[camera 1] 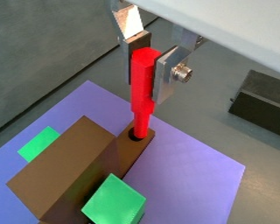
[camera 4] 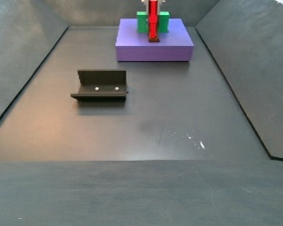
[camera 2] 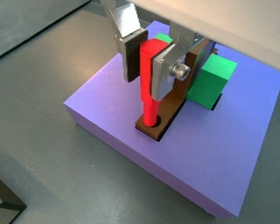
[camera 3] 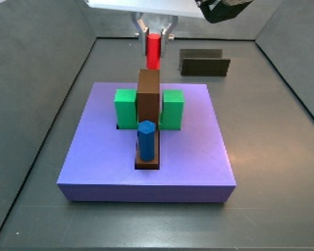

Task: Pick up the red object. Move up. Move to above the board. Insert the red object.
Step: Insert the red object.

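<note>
1. The purple slab (camera 3: 146, 147) is the biggest thing on the counter (camera 4: 144, 115), and it carries everything for this last step: the insertion is in hand, with the red object already over the board.
2. The board (camera 3: 148, 108) runs down the slab's middle, a green block (camera 3: 126, 108) on 1 side and another green block (camera 3: 173, 108) on the other; neither reaches the hole at the board's far end.
3. The end effector (camera 1: 150, 66) sits right above that end of the board, its 2 silver fingers (camera 1: 168, 74) closed on the upper part of the red object.
4. The red object (camera 2: 147, 83) stands upright, and in both wrist views its lower tip is at or just inside the hole (camera 1: 139, 136); how deep it sits I cannot tell.
5. Next call, as I judge it: push straight down without tilt, then let go.
6. The blue peg (camera 3: 145, 140) occupies the board's near end, well apart from the hole.
7. The fixture (camera 4: 102, 85) stands out on the floor, far clear of the path.
</note>
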{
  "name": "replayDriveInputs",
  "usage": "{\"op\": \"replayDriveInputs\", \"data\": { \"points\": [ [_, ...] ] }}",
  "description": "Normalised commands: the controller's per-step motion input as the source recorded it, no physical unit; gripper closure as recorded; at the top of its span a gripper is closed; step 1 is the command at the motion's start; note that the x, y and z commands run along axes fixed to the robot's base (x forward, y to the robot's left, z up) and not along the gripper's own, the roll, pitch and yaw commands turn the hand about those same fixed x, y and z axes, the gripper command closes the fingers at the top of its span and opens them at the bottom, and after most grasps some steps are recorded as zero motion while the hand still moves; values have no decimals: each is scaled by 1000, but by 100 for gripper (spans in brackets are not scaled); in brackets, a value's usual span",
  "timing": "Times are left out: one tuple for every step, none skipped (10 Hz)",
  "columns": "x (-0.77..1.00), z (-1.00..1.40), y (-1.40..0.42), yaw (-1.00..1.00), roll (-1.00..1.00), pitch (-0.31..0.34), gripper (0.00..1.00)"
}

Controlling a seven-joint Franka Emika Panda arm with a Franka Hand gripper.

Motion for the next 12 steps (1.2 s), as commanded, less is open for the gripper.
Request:
{"op": "replayDriveInputs", "data": {
  "points": [
    [-143,-29,-37,-111,0,-9,100],
    [-106,-20,-63,-120,-6,-9,100],
    [-37,-9,-71,-114,-3,0,100],
    [-14,-26,-54,-111,-4,0,100],
    [0,-120,0,-17,0,0,100],
    [97,-203,54,0,0,0,100],
    [143,-269,100,0,4,6,100],
    [154,-274,43,0,17,10,100],
    [160,-286,0,0,53,19,100],
    [131,-300,-29,0,117,23,100],
    [77,-237,-111,0,34,27,100],
    [0,-300,-106,0,120,0,100]
  ]
}}
